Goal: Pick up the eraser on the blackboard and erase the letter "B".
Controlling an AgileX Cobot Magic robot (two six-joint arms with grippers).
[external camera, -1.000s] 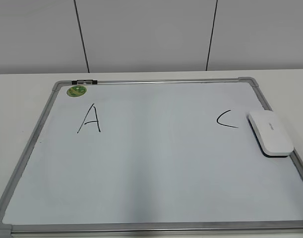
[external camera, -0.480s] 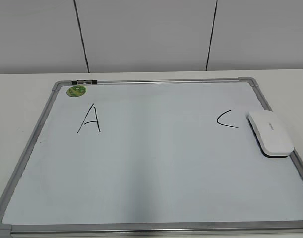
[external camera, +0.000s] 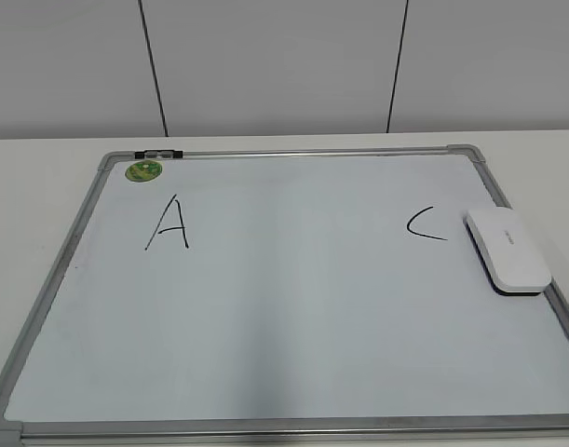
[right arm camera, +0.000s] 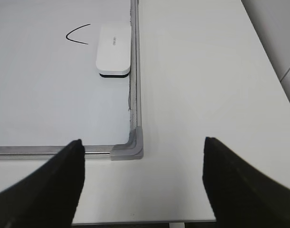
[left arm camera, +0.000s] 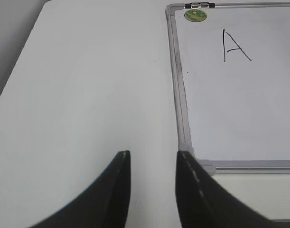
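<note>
The blackboard is a white board in a grey frame lying flat on the white table. The white eraser lies on it by the right frame, just right of the "C". The "A" is at the upper left. No letter "B" shows; the board between "A" and "C" is blank. My left gripper is narrowly open and empty over the table beside the board's near left corner. My right gripper is wide open and empty past the near right corner, with the eraser far ahead.
A green round sticker and a small black clip sit at the board's top left. White table lies left of the frame and right of the frame. A grey panelled wall stands behind.
</note>
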